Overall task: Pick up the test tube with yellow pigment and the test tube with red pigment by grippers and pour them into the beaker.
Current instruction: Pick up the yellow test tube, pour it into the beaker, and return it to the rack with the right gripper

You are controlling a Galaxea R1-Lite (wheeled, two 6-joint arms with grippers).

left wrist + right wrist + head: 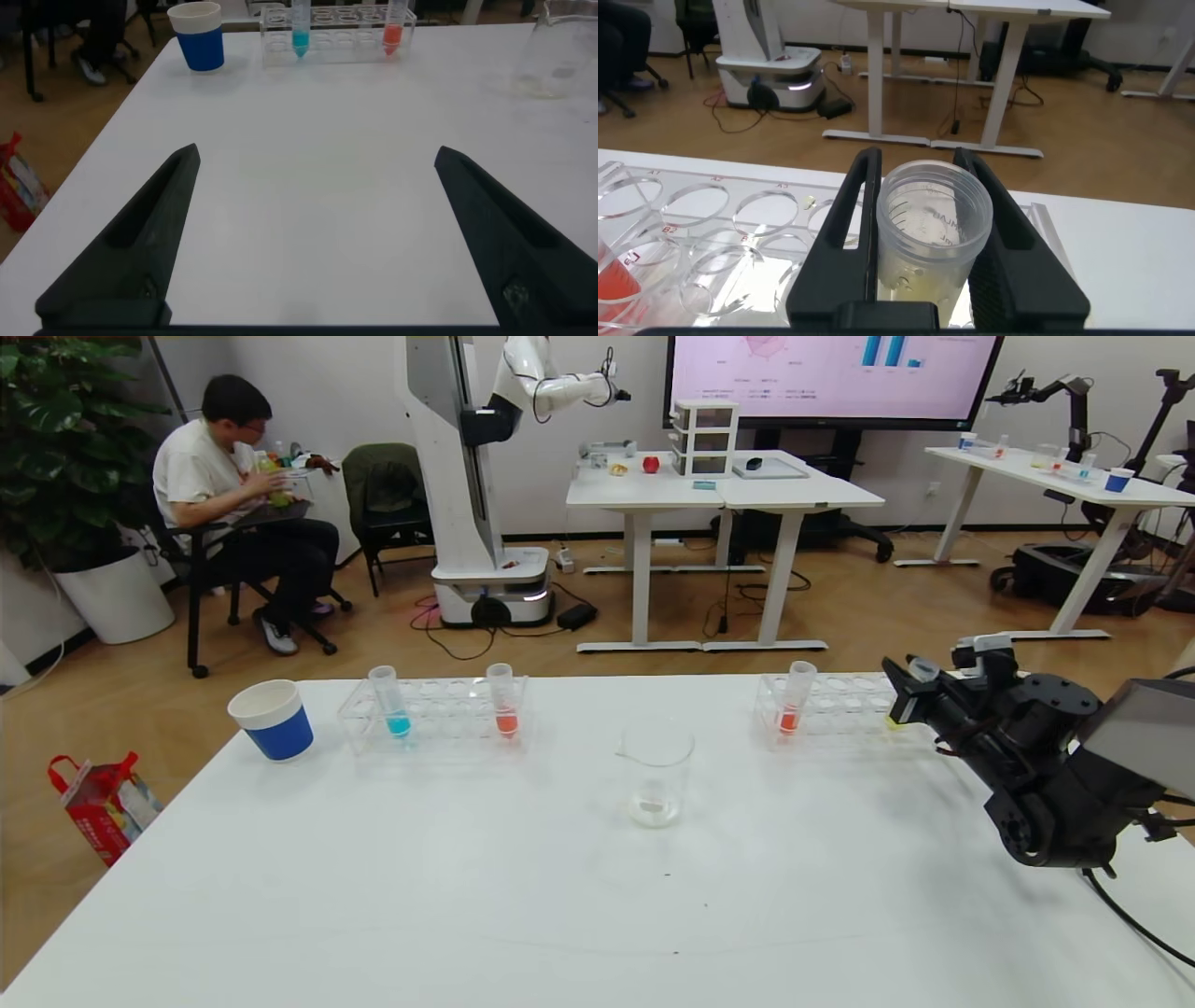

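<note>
My right gripper (898, 698) is shut on the test tube with yellow pigment (922, 669) at the right end of the right-hand clear rack (845, 709). In the right wrist view the gripper (917, 161) has its fingers pressed on both sides of the open tube (934, 224), with yellowish liquid low inside. A test tube with red pigment (795, 698) stands in the same rack, and another (504, 702) stands in the left rack. The beaker (656, 775) stands mid-table. My left gripper (318, 151) is open and empty above bare table, and is out of the head view.
The left rack (434, 714) also holds a blue-liquid tube (392, 702). A blue-and-white paper cup (272, 719) stands at the far left. The table's far edge runs just behind the racks. A red bag (103, 803) lies on the floor at the left.
</note>
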